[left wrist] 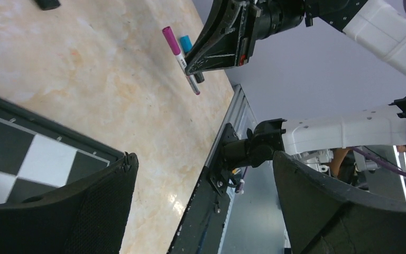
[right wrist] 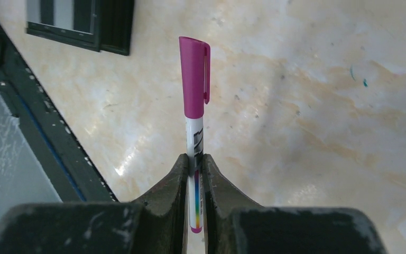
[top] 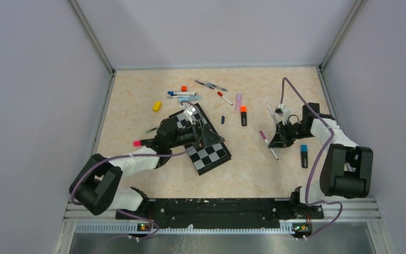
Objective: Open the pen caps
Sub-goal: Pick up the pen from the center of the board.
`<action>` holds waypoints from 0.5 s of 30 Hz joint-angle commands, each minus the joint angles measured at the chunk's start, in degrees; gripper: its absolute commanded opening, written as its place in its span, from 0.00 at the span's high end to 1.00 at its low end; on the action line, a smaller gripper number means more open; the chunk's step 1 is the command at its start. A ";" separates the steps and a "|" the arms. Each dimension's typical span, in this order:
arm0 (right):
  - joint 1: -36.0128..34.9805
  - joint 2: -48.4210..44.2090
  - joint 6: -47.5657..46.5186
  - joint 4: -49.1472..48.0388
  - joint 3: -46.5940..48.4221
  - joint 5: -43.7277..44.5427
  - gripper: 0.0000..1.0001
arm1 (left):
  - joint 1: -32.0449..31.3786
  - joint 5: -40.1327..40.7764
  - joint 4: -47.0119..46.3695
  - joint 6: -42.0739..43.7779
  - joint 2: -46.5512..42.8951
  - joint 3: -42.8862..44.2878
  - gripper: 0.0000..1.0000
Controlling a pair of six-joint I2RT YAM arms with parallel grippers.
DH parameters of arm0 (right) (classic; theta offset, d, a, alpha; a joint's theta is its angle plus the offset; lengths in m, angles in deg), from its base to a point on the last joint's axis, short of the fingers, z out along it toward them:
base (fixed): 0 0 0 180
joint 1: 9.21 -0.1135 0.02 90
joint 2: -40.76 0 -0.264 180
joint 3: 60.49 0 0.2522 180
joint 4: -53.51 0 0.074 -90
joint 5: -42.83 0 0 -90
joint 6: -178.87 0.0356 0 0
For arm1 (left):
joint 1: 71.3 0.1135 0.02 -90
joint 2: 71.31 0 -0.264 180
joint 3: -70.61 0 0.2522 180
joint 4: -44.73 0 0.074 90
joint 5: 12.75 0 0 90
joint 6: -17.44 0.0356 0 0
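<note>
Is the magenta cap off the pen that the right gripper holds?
No, the magenta cap sits on the end of the white pen pinched in the right gripper.

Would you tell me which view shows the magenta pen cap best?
The right wrist view: the magenta cap sits large, clip visible, on its pen above shut jaws. Left wrist shows it small; top external, a speck.

Bright, even overhead light, soft shadows, mild glare on the tabletop
</note>
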 commanded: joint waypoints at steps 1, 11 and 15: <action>0.23 -1.89 -3.62 3.26 3.38 -11.89 1.00 | -5.22 4.01 -5.93 0.29 4.13 6.47 0.02; -0.14 -3.32 -7.22 7.40 3.99 -20.23 1.00 | -14.53 16.79 -2.40 2.10 18.56 19.84 0.02; -0.77 -3.69 -7.37 7.62 4.05 -21.14 1.00 | -17.09 23.78 2.19 3.25 22.25 24.80 0.02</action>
